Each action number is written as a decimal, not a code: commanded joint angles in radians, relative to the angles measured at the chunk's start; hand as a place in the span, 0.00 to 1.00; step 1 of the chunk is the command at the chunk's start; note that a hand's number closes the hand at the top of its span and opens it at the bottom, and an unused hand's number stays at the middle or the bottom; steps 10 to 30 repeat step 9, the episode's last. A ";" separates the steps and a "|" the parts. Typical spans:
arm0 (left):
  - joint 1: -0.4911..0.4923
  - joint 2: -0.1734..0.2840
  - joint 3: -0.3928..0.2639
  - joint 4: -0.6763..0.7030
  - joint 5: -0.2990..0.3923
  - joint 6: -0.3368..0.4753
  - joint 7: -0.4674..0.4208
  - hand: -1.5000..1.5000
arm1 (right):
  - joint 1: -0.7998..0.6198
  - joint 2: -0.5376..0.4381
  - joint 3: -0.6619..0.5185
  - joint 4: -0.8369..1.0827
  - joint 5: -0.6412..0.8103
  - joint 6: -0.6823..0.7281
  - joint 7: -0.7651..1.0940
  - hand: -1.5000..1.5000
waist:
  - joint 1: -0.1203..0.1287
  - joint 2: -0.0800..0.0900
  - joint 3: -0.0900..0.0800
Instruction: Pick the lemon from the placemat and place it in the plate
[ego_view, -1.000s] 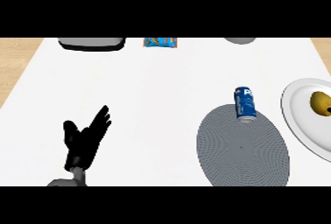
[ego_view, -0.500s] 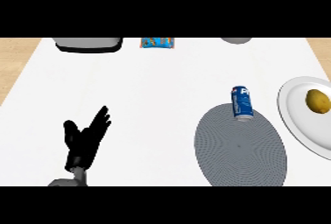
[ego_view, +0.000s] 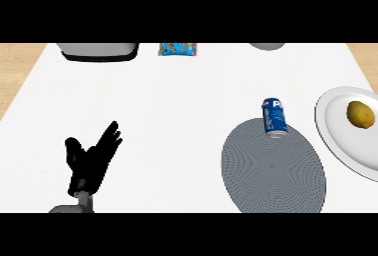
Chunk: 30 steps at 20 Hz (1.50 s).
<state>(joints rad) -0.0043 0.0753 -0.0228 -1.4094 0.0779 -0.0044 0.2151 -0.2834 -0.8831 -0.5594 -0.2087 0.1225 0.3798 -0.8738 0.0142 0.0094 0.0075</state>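
Lemon (ego_view: 360, 114) — yellow, oval, on white plate (ego_view: 334, 131)

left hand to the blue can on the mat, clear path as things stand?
Probably yes. The left hand rests open at the lower left, and only bare counter lies between it and the blue can lying at the placemat's far edge. Whether the arm stretches that far, I can't tell.

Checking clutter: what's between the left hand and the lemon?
Head view: from the left hand, bare counter, then the grey placemat with the blue can at its top edge, then the plate holding the lemon.
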 joint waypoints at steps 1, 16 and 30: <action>0.001 -0.002 0.001 -0.035 0.001 0.017 0.044 0.50 | 0.088 -0.004 0.023 0.000 0.023 0.105 -0.174 0.00 | -0.003 -0.003 0.001; 0.004 -0.003 0.004 -0.024 -0.001 0.011 0.018 0.50 | 0.153 -0.008 0.028 -0.014 0.017 0.093 -0.224 0.00 | -0.008 -0.006 -0.001; 0.004 -0.003 0.004 -0.024 -0.001 0.011 0.018 0.50 | 0.153 -0.008 0.028 -0.014 0.017 0.093 -0.224 0.00 | -0.008 -0.006 -0.001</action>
